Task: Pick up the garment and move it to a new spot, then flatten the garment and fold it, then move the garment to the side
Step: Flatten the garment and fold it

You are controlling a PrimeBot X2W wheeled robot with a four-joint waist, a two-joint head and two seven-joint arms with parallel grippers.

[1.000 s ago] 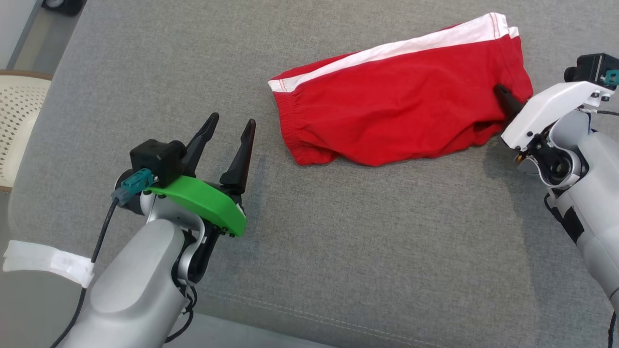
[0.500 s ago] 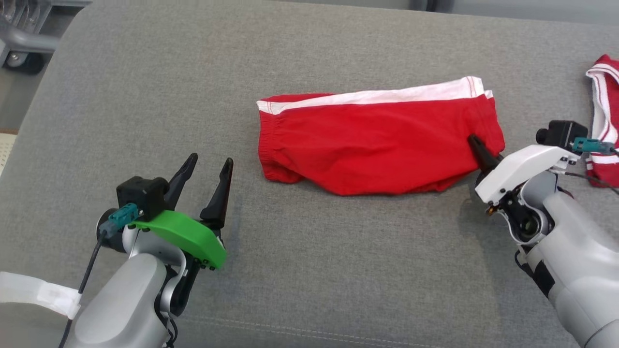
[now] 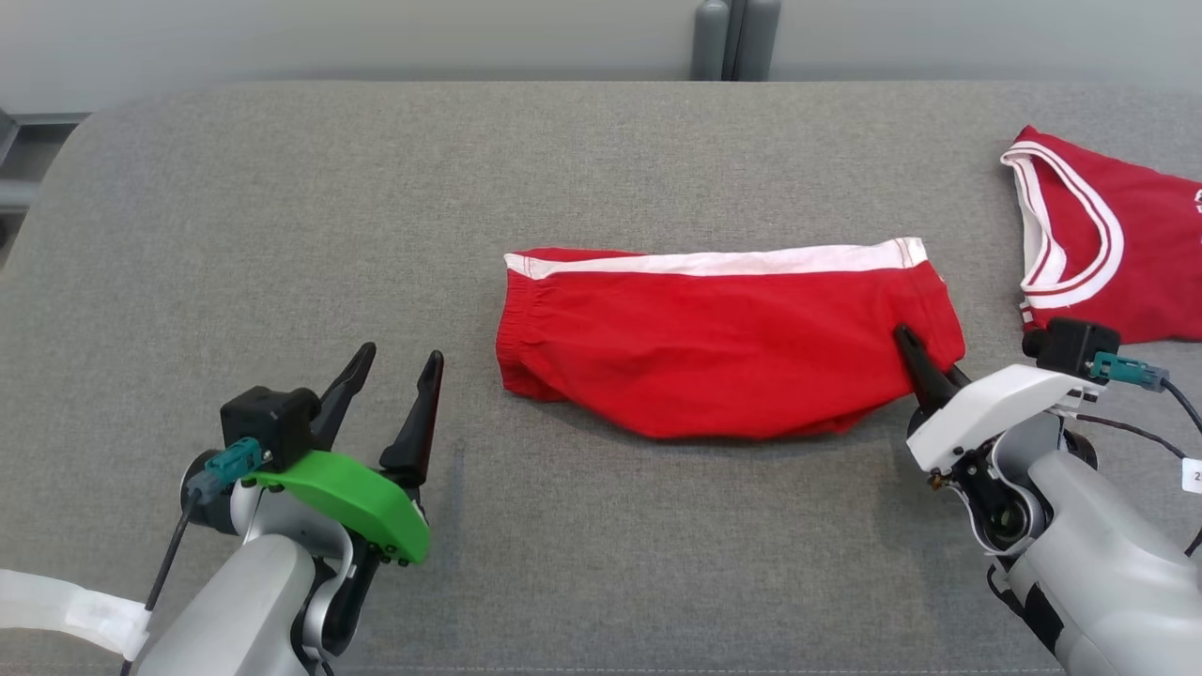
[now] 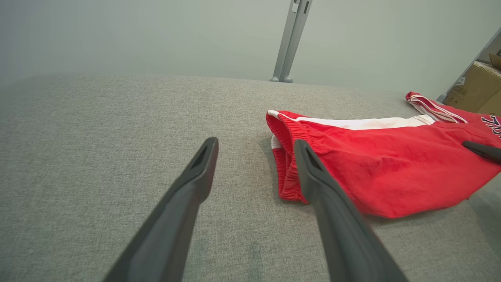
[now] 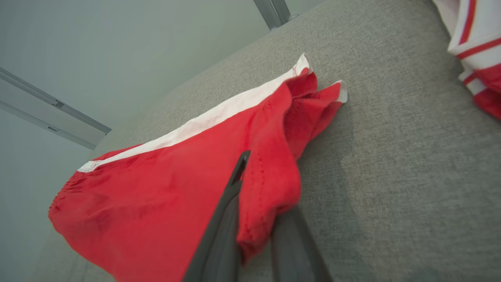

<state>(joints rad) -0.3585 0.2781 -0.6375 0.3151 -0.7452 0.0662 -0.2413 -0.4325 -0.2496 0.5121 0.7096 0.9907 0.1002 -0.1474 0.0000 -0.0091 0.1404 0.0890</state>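
Shorts (image 3: 714,357), red, folded, right end held off cushion (image 3: 282,235), centred, right hem pinched between right gripper (image 3: 909,347) jaws. Left gripper (image 3: 399,355) jaws spread wide, near waistband, not touching. Red jersey (image 3: 1136,244) far right, apart. Cardboard box (image 4: 477,86) beyond jersey, visible from left wrist.

Both arms end in long, tapered black fingers (image 3: 420,413). The left gripper (image 3: 401,355) wears a bright green cover (image 3: 352,498) dotted with dark screws, the right gripper (image 3: 913,345) a white cover (image 3: 995,408). Each wrist carries a black camera block (image 3: 268,422), teal connector (image 3: 235,462) and cable (image 3: 169,561); perhaps white tape (image 3: 66,610) binds the left one.
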